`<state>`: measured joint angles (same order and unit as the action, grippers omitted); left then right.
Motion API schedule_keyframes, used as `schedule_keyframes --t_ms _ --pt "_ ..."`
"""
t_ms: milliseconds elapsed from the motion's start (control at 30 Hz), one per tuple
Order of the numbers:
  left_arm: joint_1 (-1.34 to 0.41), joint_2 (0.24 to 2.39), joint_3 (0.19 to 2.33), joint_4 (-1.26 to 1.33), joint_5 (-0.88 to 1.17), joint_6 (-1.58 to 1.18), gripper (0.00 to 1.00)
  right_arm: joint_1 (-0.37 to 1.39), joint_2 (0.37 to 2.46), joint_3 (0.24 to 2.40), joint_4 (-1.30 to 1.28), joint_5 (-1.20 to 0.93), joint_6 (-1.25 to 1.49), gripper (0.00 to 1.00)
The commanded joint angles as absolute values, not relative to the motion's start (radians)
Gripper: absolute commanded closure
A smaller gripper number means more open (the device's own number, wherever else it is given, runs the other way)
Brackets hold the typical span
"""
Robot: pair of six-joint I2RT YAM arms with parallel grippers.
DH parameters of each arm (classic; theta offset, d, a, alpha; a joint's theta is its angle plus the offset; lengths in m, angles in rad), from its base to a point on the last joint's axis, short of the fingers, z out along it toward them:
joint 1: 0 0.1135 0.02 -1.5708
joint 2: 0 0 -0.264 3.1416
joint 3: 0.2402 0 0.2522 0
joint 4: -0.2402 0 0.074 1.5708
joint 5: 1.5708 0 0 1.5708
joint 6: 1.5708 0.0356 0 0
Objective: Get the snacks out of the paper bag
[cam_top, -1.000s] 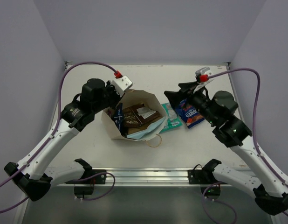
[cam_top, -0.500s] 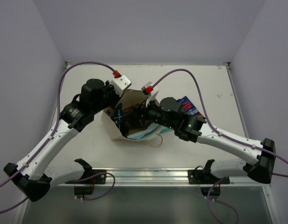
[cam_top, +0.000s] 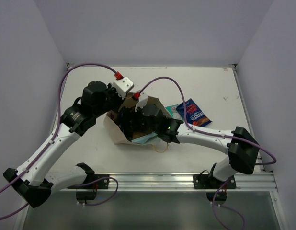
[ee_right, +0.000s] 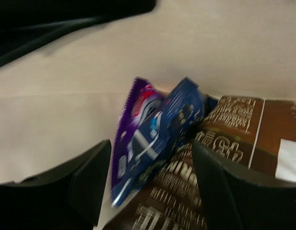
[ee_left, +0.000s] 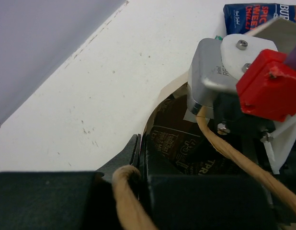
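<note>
The tan paper bag (cam_top: 113,130) lies on the table with its mouth open. My left gripper (cam_top: 115,109) is shut on its rim, next to a twisted handle (ee_left: 125,191). My right gripper (cam_top: 130,122) reaches inside the bag, open. A purple-and-blue snack (ee_right: 150,136) stands on edge between its fingers (ee_right: 90,177), apart from both. Brown snacks (ee_right: 234,139) lie beneath and beside it. A light blue packet (cam_top: 147,139) shows at the bag's near side. On the table to the right of the bag lie a dark blue snack (cam_top: 194,114) and a teal one (cam_top: 172,109).
The right arm's forearm and purple cable (cam_top: 160,81) cross over the bag. The bag's second handle loop (cam_top: 161,146) hangs onto the table toward the near rail (cam_top: 153,178). Side walls close in the table on the left and right.
The right arm has swung from the right of the table, over the dark blue snack, into the bag's mouth. The left arm and bag have stayed in place.
</note>
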<state>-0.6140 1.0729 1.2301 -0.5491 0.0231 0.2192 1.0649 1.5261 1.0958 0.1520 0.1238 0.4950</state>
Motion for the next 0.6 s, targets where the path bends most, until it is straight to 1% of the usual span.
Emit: schedule_keyframes --t_ms 0,167,267,300,400,433,500,533,567 --pt "-0.618 1.035 1.239 -0.511 0.046 0.193 1.0 1.066 1.555 1.131 0.247 0.186 0.534 0.3" --pt "-0.618 1.037 1.235 -0.508 0.049 0.192 1.0 1.066 1.601 1.117 0.314 0.207 0.534 0.34" --pt "-0.618 1.04 1.229 -0.508 0.055 0.187 1.0 1.066 1.62 1.117 0.339 0.199 0.526 0.44" --pt "-0.618 1.04 1.227 -0.508 0.057 0.187 1.0 1.066 1.623 1.123 0.337 0.196 0.523 0.5" --pt "-0.618 1.037 1.224 -0.506 0.058 0.186 1.0 1.066 1.628 1.12 0.337 0.195 0.522 0.59" --pt "-0.62 1.034 1.224 -0.508 0.057 0.184 1.0 1.066 1.628 1.118 0.341 0.195 0.522 0.66" --pt "-0.618 1.029 1.224 -0.503 0.055 0.184 1.0 1.065 1.617 1.105 0.342 0.201 0.519 0.75" --pt "-0.618 1.029 1.223 -0.503 0.051 0.186 1.0 1.062 1.611 1.097 0.351 0.202 0.515 0.88" --pt "-0.618 1.028 1.223 -0.503 0.046 0.186 1.0 1.063 1.6 1.089 0.359 0.201 0.509 0.93"
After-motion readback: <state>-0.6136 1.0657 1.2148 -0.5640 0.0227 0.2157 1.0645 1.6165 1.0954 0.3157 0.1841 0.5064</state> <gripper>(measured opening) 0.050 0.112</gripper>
